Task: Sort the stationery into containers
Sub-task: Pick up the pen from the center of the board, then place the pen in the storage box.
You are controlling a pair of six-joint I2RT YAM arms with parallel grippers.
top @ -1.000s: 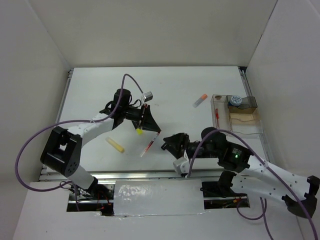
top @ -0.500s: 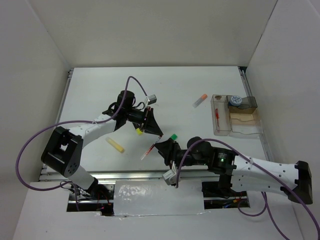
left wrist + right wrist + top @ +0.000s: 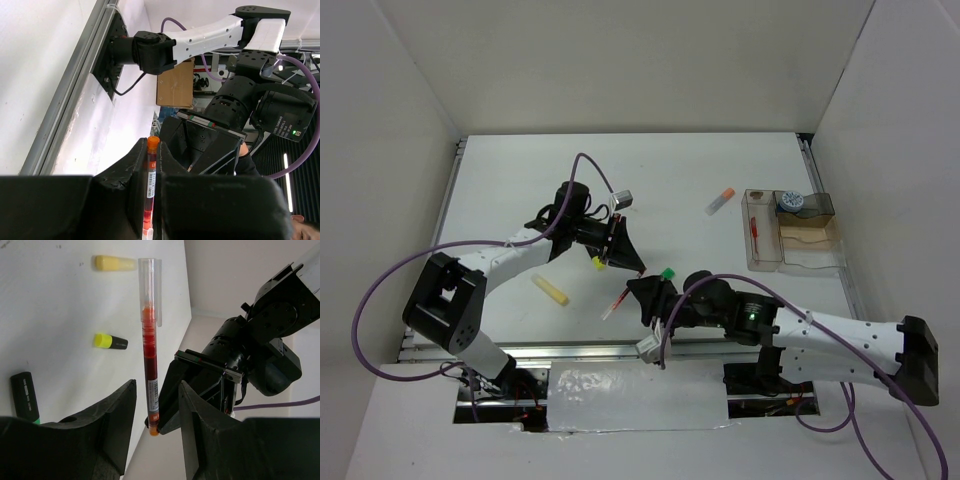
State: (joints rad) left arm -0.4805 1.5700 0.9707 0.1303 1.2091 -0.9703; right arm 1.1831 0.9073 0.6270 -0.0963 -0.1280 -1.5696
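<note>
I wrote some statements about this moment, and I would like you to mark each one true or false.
1. The left gripper grips one end of a red pen. True.
2. The right gripper is shut on the green-capped highlighter. False: it is open, with one finger on each side of the red pen, and the highlighter lies on the table.
3. The tub sits in the organiser. True.
4. The orange-capped marker is inside the organiser. False: it lies on the table, to the left of the organiser.
</note>
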